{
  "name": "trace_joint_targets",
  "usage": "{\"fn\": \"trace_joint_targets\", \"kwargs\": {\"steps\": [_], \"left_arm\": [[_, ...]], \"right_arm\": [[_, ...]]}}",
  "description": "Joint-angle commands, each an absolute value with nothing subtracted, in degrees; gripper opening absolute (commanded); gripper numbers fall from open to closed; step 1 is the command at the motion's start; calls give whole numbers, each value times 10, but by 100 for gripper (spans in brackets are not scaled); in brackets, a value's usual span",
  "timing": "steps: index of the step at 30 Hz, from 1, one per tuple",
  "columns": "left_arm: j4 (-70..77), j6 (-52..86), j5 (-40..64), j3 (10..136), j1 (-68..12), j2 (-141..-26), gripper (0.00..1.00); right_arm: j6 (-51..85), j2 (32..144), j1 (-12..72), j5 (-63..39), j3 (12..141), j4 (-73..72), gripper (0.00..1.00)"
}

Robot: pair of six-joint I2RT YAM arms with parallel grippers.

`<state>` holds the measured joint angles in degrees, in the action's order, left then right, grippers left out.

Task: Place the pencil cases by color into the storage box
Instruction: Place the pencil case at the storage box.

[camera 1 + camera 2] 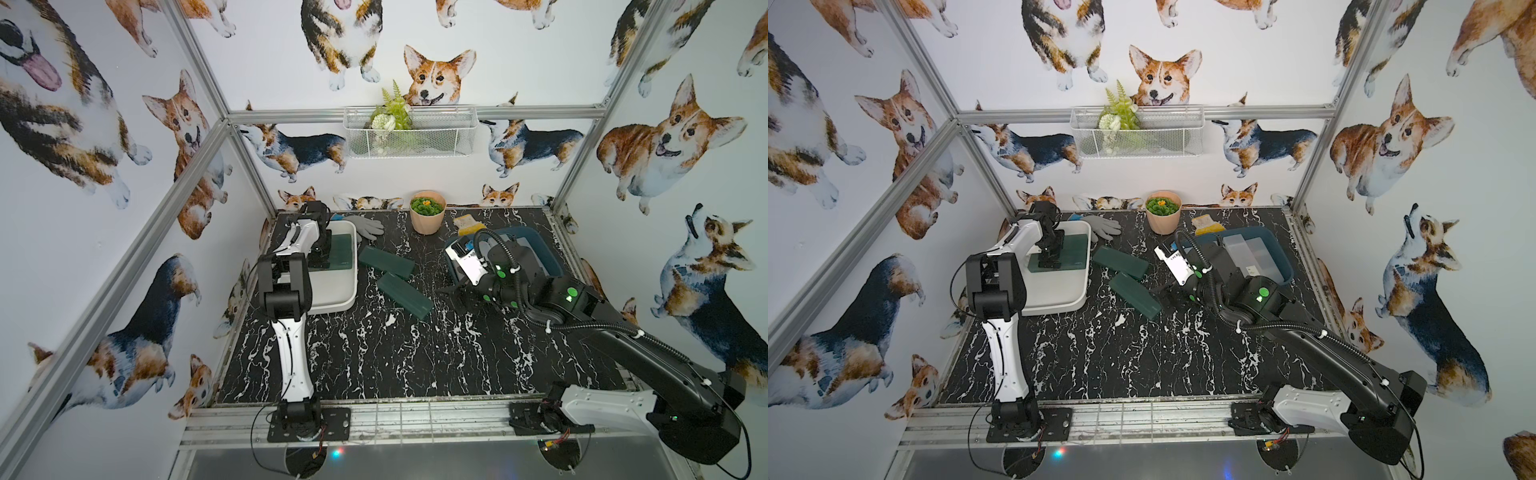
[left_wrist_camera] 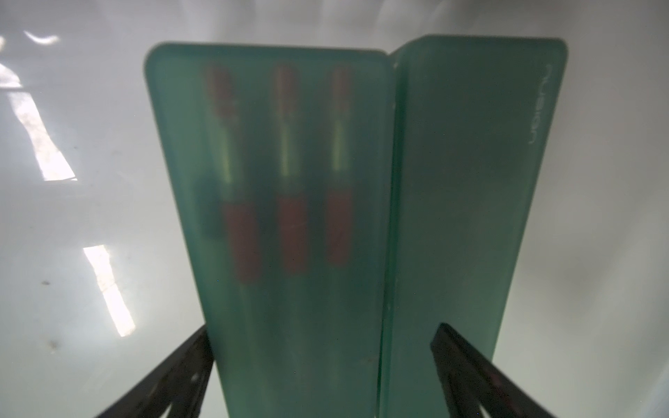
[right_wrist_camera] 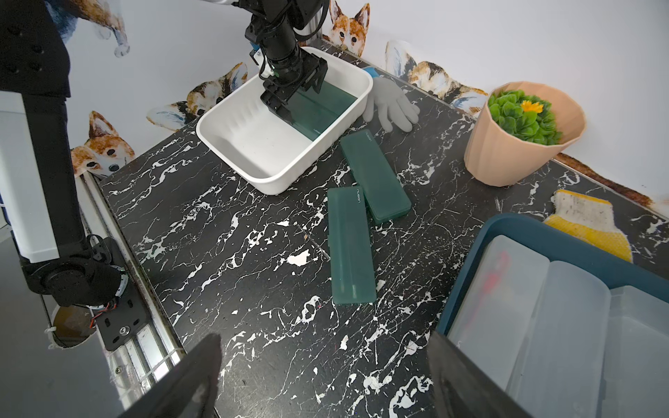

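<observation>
The white storage box (image 1: 332, 291) (image 3: 253, 144) stands at the left with two dark green pencil cases (image 2: 289, 181) (image 2: 470, 181) lying side by side in it. My left gripper (image 2: 324, 331) (image 1: 322, 257) hangs open just above them, its fingers apart and holding nothing. Two more green pencil cases (image 1: 386, 262) (image 1: 405, 293) lie on the table's middle, overlapping at one end. The teal-blue storage box (image 1: 1281, 257) (image 3: 467, 260) at the right holds frosted clear cases (image 1: 1246, 249) (image 3: 506, 289). My right gripper (image 3: 324, 338) (image 1: 1163, 293) is open and empty over bare table beside the blue box.
A tan plant pot (image 1: 427, 216) stands at the back middle. A grey glove (image 1: 365, 226) lies behind the white box, and a yellow-and-white glove (image 3: 590, 224) behind the blue box. A wire basket (image 1: 411, 131) hangs on the back wall.
</observation>
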<state>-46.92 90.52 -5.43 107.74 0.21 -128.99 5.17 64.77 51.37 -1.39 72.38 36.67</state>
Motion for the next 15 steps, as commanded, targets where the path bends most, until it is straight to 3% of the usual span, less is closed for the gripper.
{"fn": "trace_joint_targets", "kwargs": {"steps": [1, 15], "left_arm": [[-470, 901, -46, 1075, 2, -1280, 98], [-523, 708, -31, 1062, -3, -1177, 100]], "right_arm": [[52, 647, 515, -11, 728, 366, 89], [55, 648, 514, -24, 723, 353, 90]]}}
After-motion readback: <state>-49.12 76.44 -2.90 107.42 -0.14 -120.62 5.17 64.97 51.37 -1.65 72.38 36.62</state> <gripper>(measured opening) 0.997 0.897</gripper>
